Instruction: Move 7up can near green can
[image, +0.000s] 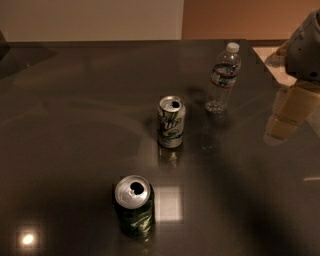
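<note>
- The 7up can (171, 122) is seen upright around the middle of the table (75, 125), well apart from the green can (134, 207), which stands upright toward the near edge.
- The gripper (289, 114) is found at the right edge, well apart from both cans; it is spread fully open.
- The 7up can is judged light, thin-walled and easily dented, with a smooth, slippery side; a moderate grasp across the mid-body is advised.
- Both cans are shown with their mouths opened; what is left inside cannot be seen, so spilling is to be guarded against and the can kept upright.
- A capped clear water bottle (222, 80) is set toward the far right corner; its fill cannot be judged.
</note>
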